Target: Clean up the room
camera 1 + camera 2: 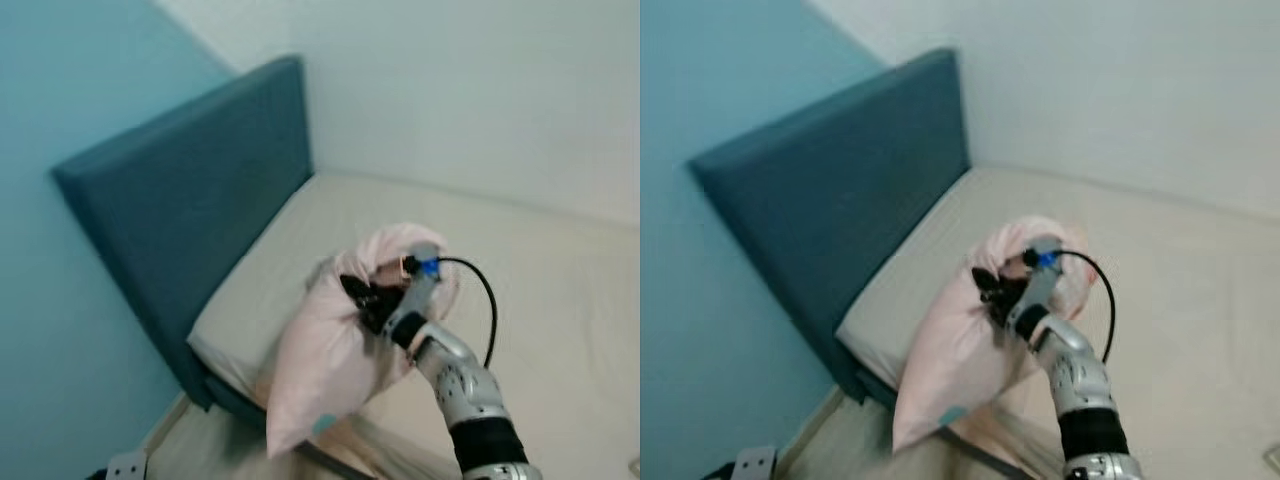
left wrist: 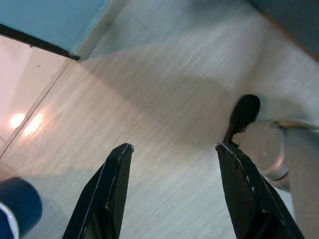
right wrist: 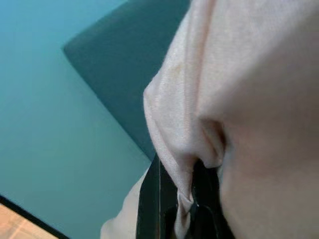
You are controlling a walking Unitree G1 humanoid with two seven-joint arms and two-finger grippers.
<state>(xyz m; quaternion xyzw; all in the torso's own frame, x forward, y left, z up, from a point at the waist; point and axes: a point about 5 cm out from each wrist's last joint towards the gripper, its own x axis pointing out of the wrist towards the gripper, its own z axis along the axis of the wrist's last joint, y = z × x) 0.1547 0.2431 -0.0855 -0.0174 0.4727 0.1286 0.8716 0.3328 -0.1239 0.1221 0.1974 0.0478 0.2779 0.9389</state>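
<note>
We hold the pink pillow [image 1: 335,350] pinched in our right gripper [image 1: 365,298] above the mattress [image 1: 560,300] edge near the headboard [image 1: 200,210], our left gripper [image 2: 172,189] idle and wide, and next it wants laying down flat by that headboard.

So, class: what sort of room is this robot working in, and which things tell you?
Most likely a bedroom: a bed with a light sheet on the mattress, a blue padded headboard, and a pink pillow held by the right gripper.
</note>
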